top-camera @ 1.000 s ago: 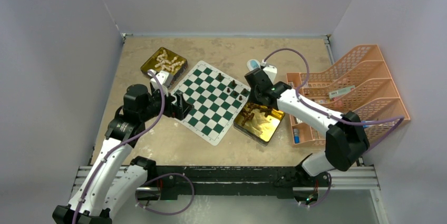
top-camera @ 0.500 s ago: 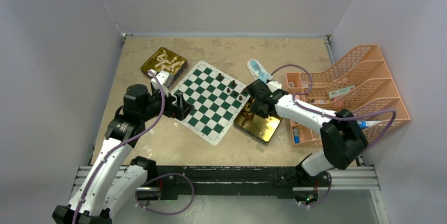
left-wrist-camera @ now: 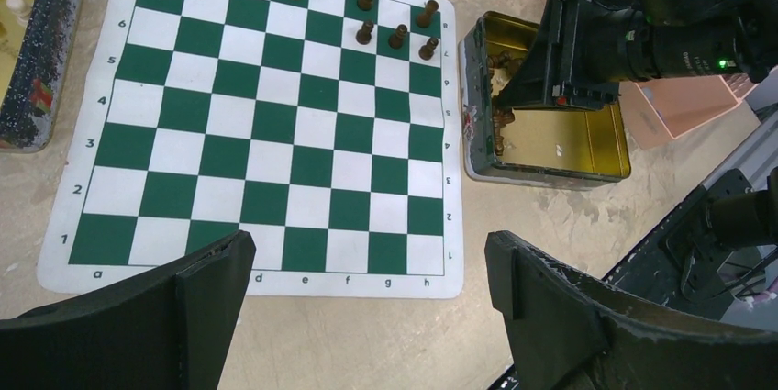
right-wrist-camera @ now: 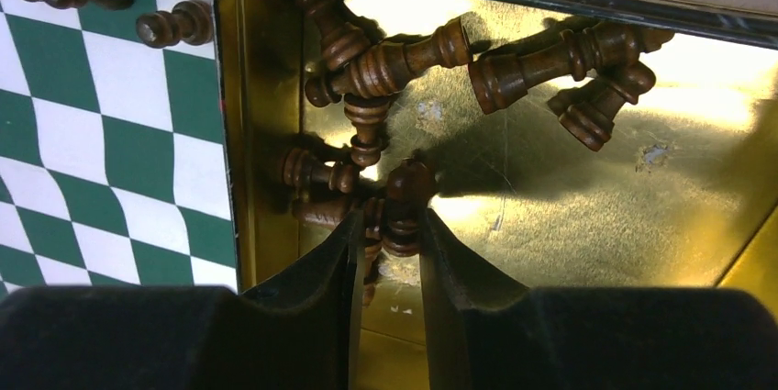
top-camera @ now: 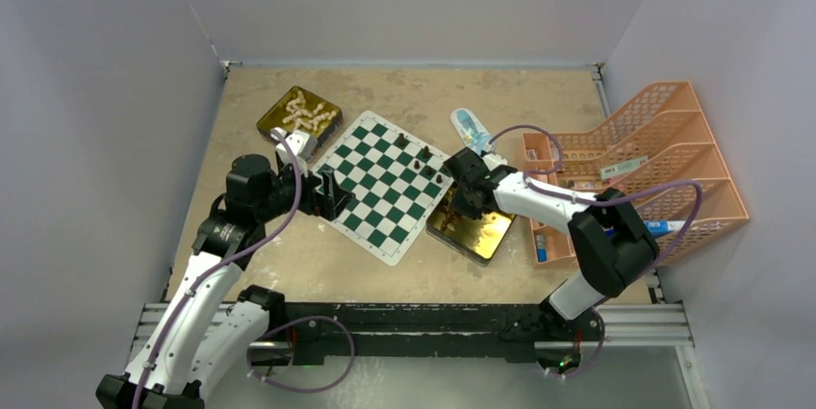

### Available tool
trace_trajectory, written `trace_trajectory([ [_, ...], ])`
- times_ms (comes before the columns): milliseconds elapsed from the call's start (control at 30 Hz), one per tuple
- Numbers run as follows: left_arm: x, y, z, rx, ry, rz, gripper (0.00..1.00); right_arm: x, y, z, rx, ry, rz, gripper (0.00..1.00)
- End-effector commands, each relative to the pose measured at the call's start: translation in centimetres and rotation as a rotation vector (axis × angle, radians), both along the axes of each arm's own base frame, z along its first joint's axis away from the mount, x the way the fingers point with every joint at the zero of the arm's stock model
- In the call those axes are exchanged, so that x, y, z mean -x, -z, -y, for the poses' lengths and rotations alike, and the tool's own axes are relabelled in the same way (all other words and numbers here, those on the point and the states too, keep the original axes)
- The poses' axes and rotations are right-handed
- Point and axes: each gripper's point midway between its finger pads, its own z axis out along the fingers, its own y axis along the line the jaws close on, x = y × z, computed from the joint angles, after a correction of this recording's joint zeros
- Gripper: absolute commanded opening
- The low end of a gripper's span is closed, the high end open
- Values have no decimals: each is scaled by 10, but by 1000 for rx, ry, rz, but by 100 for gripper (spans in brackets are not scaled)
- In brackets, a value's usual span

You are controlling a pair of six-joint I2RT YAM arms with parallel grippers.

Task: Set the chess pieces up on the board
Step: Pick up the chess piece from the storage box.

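Observation:
The green-and-white board (top-camera: 385, 183) lies mid-table, also in the left wrist view (left-wrist-camera: 266, 124). Several dark brown pieces (left-wrist-camera: 394, 32) stand at its far right corner. More dark pieces lie jumbled in the gold tin (top-camera: 481, 231) beside the board's right edge. My right gripper (right-wrist-camera: 387, 225) is down in that tin (right-wrist-camera: 569, 188), its fingers still closing over the pile; it also shows in the top view (top-camera: 462, 202). My left gripper (left-wrist-camera: 367, 261) is open and empty, above the board's left edge in the top view (top-camera: 327, 194). Cream pieces fill a second tin (top-camera: 299, 113).
An orange tiered rack (top-camera: 635, 159) stands at the right, close to the gold tin. A blue-and-white packet (top-camera: 470, 123) lies beyond the board's far corner. Grey walls close in the table on three sides.
My right gripper has dropped from above the board's right corner down into the gold tin. The left arm has not moved.

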Motion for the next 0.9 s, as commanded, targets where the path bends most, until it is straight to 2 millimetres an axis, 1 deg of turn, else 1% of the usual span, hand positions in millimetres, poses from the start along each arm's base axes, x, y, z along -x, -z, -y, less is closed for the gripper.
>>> trace_trajectory([
  [0,-3,-11,5,19,27,54,97,6,12,2,7,12,-28,29],
  [200,-3,-11,5,18,22,54,97,10,25,11,62,23,-62,28],
  [367,-3,-10,5,17,22,50,97,9,23,23,127,46,-60,27],
  [500,-3,-11,5,19,25,50,96,5,21,24,150,35,-53,26],
  [567,-3,-10,5,18,24,49,96,3,21,28,176,34,-50,23],
  [700,-3,-8,4,15,20,40,96,-4,10,36,223,48,-11,20],
  [867,-5,-7,4,23,5,28,95,-10,-8,41,234,49,48,15],
])
